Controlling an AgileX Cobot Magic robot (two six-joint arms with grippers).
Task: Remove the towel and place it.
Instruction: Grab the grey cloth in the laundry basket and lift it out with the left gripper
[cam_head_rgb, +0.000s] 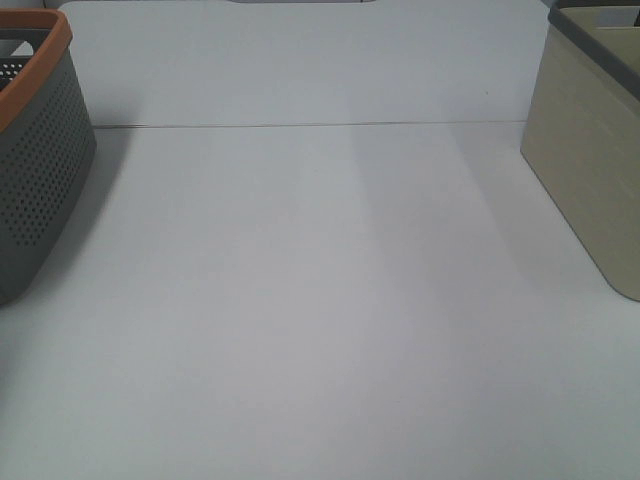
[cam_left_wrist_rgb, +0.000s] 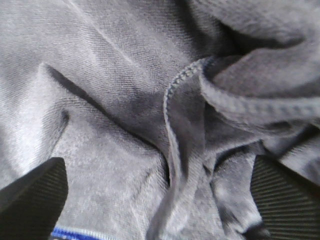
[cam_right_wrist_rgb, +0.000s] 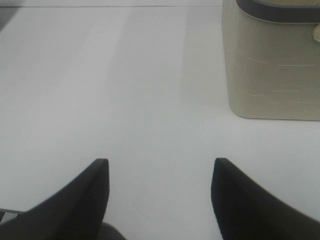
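left gripper (cam_left_wrist_rgb: 160, 200) wide open; nothing clamped | towel (cam_left_wrist_rgb: 115, 75) bunched between its fingers

The grey perforated basket (cam_head_rgb: 40, 170) is cut off by the exterior view's left edge, the beige bin (cam_head_rgb: 590, 160) by its right; the towel (cam_left_wrist_rgb: 110, 75) overflows the left wrist view, blurred, its outline unseen; the fingers of the left gripper (cam_left_wrist_rgb: 157, 165) and right gripper (cam_right_wrist_rgb: 161, 162) run off the picture edges.

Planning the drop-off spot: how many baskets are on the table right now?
2. A grey perforated basket with an orange rim at the high view's left edge, a beige basket at the right; others may sit off-frame.
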